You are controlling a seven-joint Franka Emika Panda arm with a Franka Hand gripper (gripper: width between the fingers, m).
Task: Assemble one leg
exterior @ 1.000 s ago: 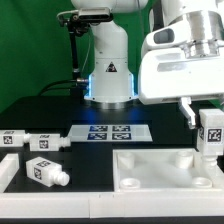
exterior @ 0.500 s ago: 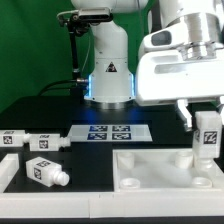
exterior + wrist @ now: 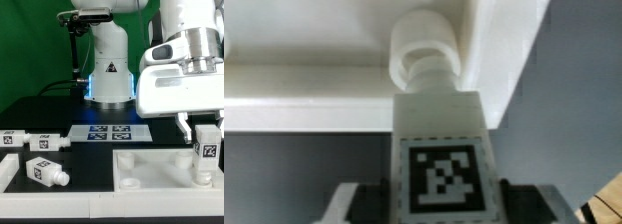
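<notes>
Here, starting from the exterior view's left, three spare legs (image 3: 46,143) lie loose on the table (image 3: 35,108), well apart from the arm. The marker board (image 3: 110,132) lies flat in the middle, in front of the robot base (image 3: 108,62). The white tray (image 3: 150,172) sits at the front right.

At the exterior view's right, the claw (image 3: 204,128) is clenched on the leg (image 3: 207,152), which it holds upright by its blocky tagged body, stub end down, over the tray's near right corner.

Compared with a second ago, the claw and leg have sunk steadily. The leg's tag, which was above the tray rim, now sits level with it. Nothing else has shifted.

In the wrist view, the round stub (image 3: 425,75) meets a round corner hole (image 3: 416,35) and looks roughly in line with it. Whether the stub has entered the hole cannot be told.

The step in hand appears to be insertion. What probably remains is a short straight push, then perhaps a twist to seat the leg. A slight tilt could jam the stub on the hole's edge.
</notes>
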